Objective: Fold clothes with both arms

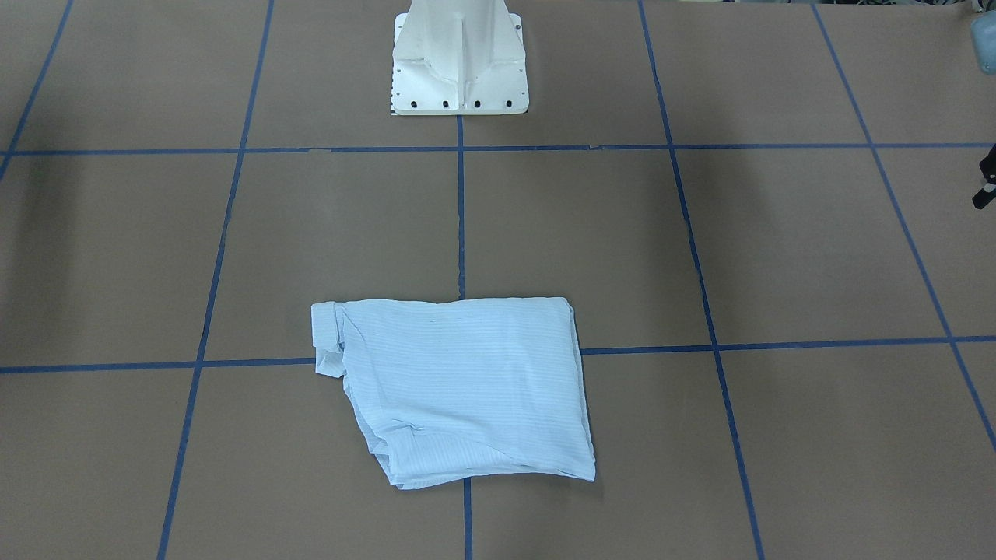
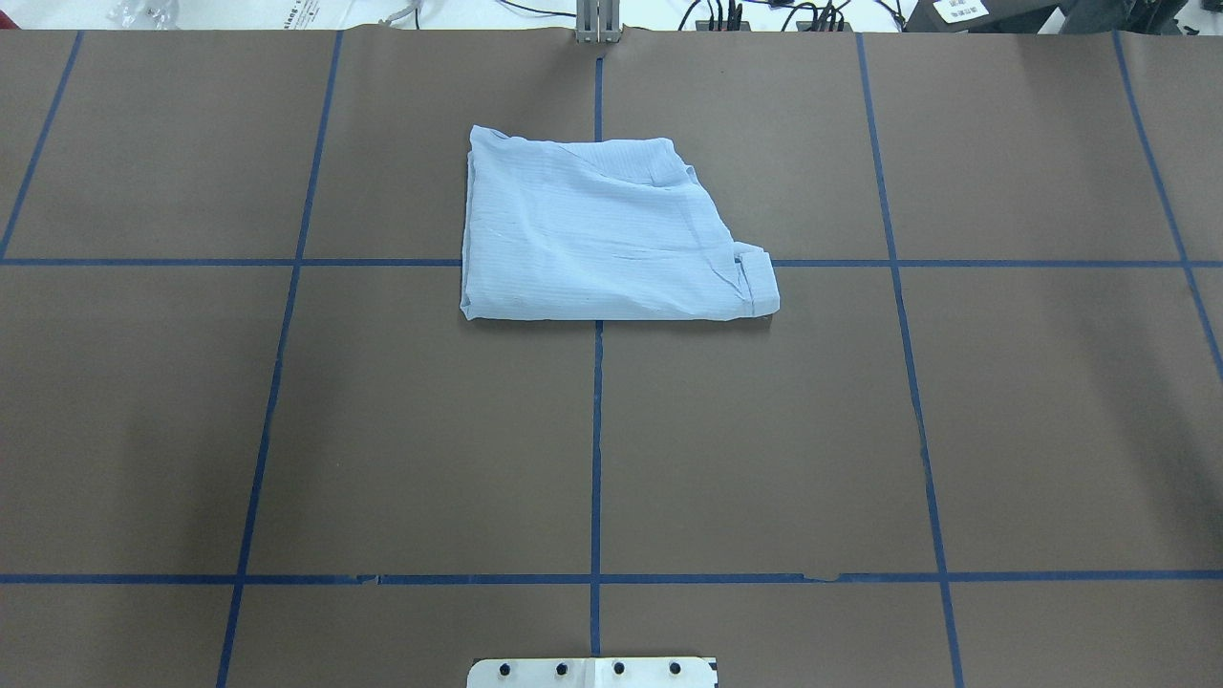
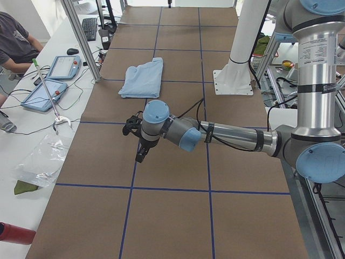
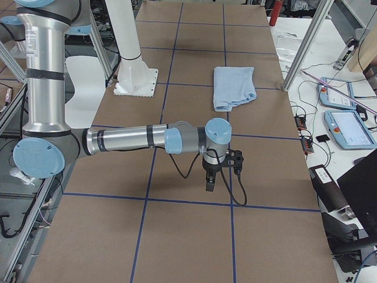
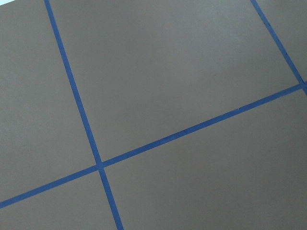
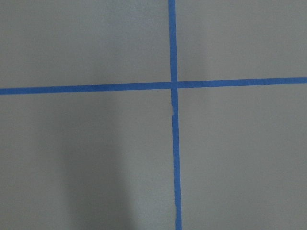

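Shirt (image 2: 597, 234) is noted lying flat on the brown tabletop (image 2: 430, 430), across the centre tape line (image 2: 596, 430), toward the side far from the white base (image 1: 459, 70). It is gathered into a compact, roughly four-sided packet of several layers. The edge on the robot's left is straight. The far right edge runs on a slant, and a banded strip (image 2: 755, 282) sticks out at the near right corner; cuff or collar cannot be told.

Left arm (image 3: 232, 137) is seen stretched low over the left end of the tabletop, with the left hand (image 3: 141, 155) pointing down, well apart from the shirt. Right arm (image 4: 135, 140) is placed likewise at the right end, with the right hand (image 4: 210, 183) also well apart from the shirt. Both hands are caught only in the side views, and the fingers of both are spread wide. Nothing is held by either. Only bare tabletop and crossing tape are shown by both wrist cameras.

Step judged: folding is at or close to its end, and the packet is already released. If a last tidy is wanted, both hands would need to be brought in from the ends. The slanted edge and the strip would then need tucking square, with care that the thin layers are not dragged open.
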{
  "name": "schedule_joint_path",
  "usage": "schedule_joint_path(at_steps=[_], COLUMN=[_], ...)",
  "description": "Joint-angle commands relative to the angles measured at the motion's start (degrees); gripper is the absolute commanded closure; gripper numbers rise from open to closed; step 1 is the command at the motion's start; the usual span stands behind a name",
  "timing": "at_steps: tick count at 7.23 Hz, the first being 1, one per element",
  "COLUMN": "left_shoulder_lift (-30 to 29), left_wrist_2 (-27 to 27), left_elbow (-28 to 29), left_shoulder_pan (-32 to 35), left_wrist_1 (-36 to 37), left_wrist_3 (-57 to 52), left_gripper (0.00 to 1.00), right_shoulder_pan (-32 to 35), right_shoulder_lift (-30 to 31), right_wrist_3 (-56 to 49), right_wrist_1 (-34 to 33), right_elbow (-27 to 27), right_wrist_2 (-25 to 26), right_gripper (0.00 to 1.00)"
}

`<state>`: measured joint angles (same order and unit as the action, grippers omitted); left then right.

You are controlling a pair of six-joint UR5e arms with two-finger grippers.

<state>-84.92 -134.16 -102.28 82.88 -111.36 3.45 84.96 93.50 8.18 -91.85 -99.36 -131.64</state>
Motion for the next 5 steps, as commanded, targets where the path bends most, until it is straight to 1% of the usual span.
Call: schedule_joint_path(at_steps=[1,3,4,5], left_shoulder_lift=[-0.16,-0.42,0.27,0.28], left_wrist_2=[-0.05,-0.13,0.21,0.21], left_elbow=[-0.37,-0.55,-2.99,-3.88], left_shoulder_pan=[0.0,0.0,0.09,1.13], left_wrist_1=[-0.09,-0.61,-0.36,-0.35], left_wrist_3=[-0.02,-0.37,-0.29,-0.2], left_gripper=[0.0,0.0,0.0,0.0], right_shoulder_pan=[0.56,1.26,1.26,1.18], right_shoulder_lift=[0.72,0.37,0.11,-0.07], right_wrist_3=[-3.61,-3.61,-3.61,-3.53], right_wrist_1=[0.44,0.8,0.89,0.97], right_elbow=[1.27,0.92,0.48,0.91], right_wrist_2=[-0.11,-0.55,-0.55,-0.46], right_gripper=[0.0,0.0,0.0,0.0])
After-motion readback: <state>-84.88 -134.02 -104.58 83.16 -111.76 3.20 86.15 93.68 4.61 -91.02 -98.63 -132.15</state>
